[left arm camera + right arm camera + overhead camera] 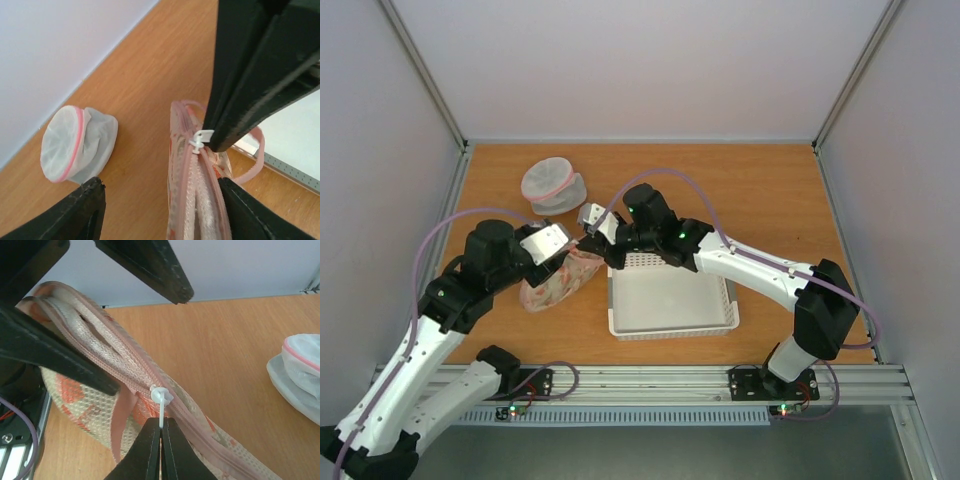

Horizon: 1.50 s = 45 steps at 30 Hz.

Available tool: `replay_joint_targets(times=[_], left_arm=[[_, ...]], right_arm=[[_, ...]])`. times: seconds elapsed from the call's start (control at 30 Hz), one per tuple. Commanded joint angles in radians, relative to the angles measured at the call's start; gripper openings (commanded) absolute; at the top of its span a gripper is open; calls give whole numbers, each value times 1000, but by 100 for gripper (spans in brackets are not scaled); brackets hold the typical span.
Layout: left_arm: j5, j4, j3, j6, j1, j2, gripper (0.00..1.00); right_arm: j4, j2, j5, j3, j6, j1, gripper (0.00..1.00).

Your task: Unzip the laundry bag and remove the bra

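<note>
The laundry bag (558, 283), cream with a pink-and-orange print, hangs in the air from my right gripper, left of the basket. Its pink zipper is partly open and shows white mesh inside (200, 205). My right gripper (161, 423) is shut on the white zipper pull (160, 399) and also shows in the top view (588, 229). The pull shows in the left wrist view too (200, 138). My left gripper (161, 185) is open and straddles the bag's open end, one finger (245, 210) against its side. The bra is hidden.
A round white mesh pouch (553, 186) with a pink rim lies behind the bag, near the back wall. A white basket (720, 322) sits right of the bag under the right arm. Grey walls close in the left, back and right sides.
</note>
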State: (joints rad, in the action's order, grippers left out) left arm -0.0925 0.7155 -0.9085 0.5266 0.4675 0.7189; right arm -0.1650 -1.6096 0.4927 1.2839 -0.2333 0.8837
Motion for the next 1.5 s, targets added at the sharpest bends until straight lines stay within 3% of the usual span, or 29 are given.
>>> replay_joint_targets(times=[0.0,0.13,0.2,0.33,0.4,0.43,0.63,0.9,1.07,1.27,1.4,1.47], left_arm=[[4,62,-46,-41,-10,20,59],[-41,85,-47,-41,-10,38,57],[-61,107,-49,-27,-11,47,50],[-87,115,-40,12,-10,39,15],[-82,112,-32,30,-10,32,2],[-75,109,-25,42,-10,25,1],[8,30,44,163,-10,-35,1],[-47,-11,92,274,-10,-103,1],[-33,-28,98,232,-11,-105,1],[0,-33,131,114,-13,-87,1],[7,-27,156,91,-15,-79,17],[-10,-10,154,92,-15,-79,33]], right_arm=[[22,24,42,11,-50,6,1],[21,25,78,0,-71,14,1],[22,26,78,-7,-79,16,1],[23,22,65,-16,-82,14,1],[42,17,68,-26,-65,7,1],[58,14,71,-34,-51,-2,1],[70,-17,18,-68,-13,-75,1],[73,-25,-18,-133,13,-203,1],[66,-37,-31,-143,21,-268,1],[67,-25,0,-132,23,-249,1],[59,-21,6,-108,26,-201,1],[56,-22,7,-90,34,-175,1]])
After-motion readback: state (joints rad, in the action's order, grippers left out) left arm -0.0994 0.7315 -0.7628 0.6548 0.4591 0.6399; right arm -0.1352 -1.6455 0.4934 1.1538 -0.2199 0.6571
